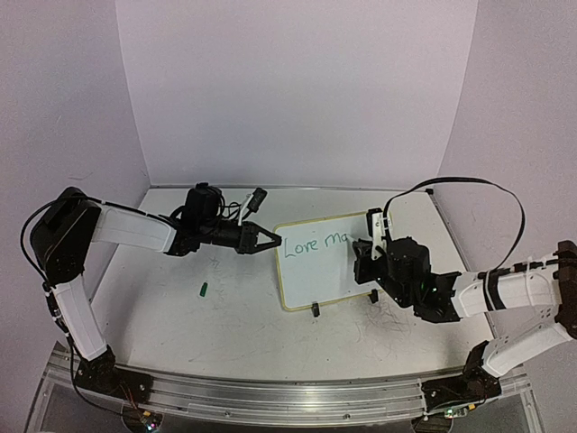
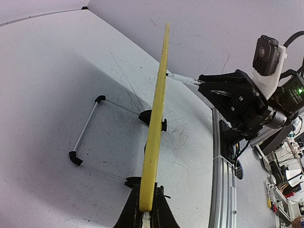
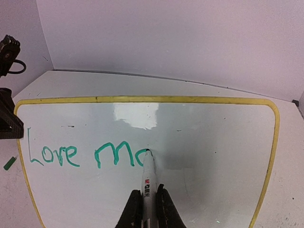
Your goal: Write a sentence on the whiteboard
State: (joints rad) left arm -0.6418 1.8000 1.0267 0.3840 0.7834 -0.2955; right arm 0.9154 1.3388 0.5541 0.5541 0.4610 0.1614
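Pinched tight in the right fingers (image 3: 134, 211): white marker (image 3: 148, 175), tip pressed to the whiteboard (image 3: 213, 142) just after green lettering (image 3: 71, 154) "Love mo" (sentence unfinished). Clamped at its yellow edge by the left fingers (image 2: 127, 216), propped on clip feet (image 1: 315, 309) on the worktop (image 1: 225, 320), likely braced against writing pressure.

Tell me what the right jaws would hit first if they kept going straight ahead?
The whiteboard. The right gripper has jaws shut on a marker; its tip seems to touch the board's face beside the green writing, so that presses in first.
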